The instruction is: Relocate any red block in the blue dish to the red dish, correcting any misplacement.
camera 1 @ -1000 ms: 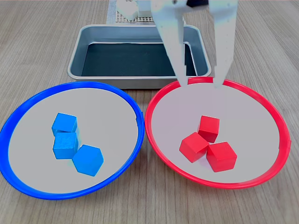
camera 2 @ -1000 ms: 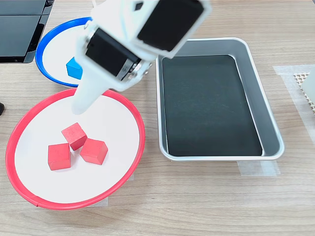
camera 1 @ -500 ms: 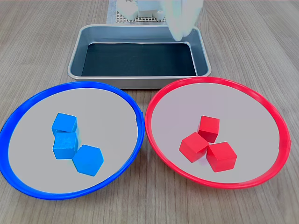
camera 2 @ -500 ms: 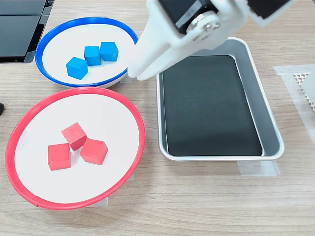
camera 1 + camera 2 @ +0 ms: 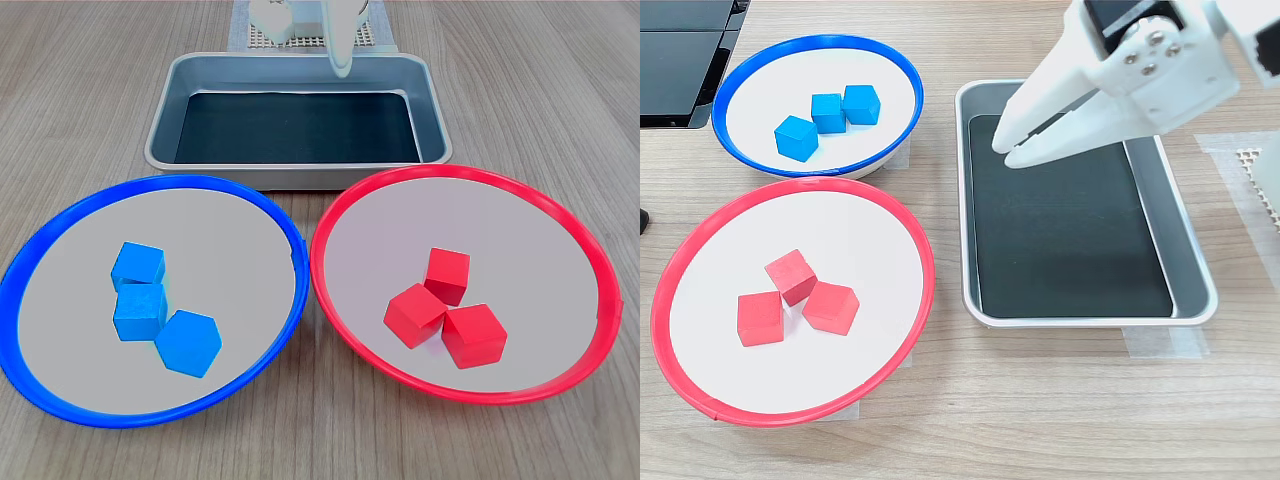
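Observation:
Three red blocks lie clustered in the red dish [image 5: 520,250] [image 5: 860,240]: one [image 5: 447,275] behind, two [image 5: 415,313] [image 5: 474,334] in front; the same cluster [image 5: 791,276] shows in the second exterior view. The blue dish [image 5: 230,250] [image 5: 770,90] holds three blue cubes [image 5: 140,300] [image 5: 828,112] and nothing red. My white gripper [image 5: 1005,152] hovers above the metal tray's near-dish end, fingers together and empty. In the first exterior view only its tip [image 5: 340,55] shows, at the top edge over the tray's far rim.
A rectangular metal tray [image 5: 300,125] [image 5: 1070,250] with a dark bottom stands behind the two dishes. A white mesh pad [image 5: 265,38] [image 5: 1262,170] lies beyond it. A black device [image 5: 680,60] sits at the second exterior view's top left corner.
The gripper has risen from over the red dish's back rim and swung back over the tray, and its fingers have come together. The cubes and dishes have not moved.

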You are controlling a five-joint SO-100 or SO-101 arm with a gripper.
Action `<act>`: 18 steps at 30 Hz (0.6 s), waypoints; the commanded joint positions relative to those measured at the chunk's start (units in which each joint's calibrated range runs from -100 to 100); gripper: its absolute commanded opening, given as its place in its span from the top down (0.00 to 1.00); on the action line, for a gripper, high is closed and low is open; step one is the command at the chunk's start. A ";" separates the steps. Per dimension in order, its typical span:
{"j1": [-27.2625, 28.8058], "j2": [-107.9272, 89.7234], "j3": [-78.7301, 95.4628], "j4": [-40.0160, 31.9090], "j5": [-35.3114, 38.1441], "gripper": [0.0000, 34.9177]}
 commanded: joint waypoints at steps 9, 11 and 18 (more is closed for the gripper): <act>4.39 -18.49 9.48 7.72 -0.24 0.99; 4.86 -21.65 11.57 8.22 -0.20 0.99; 6.18 -28.55 14.76 10.94 -0.20 0.99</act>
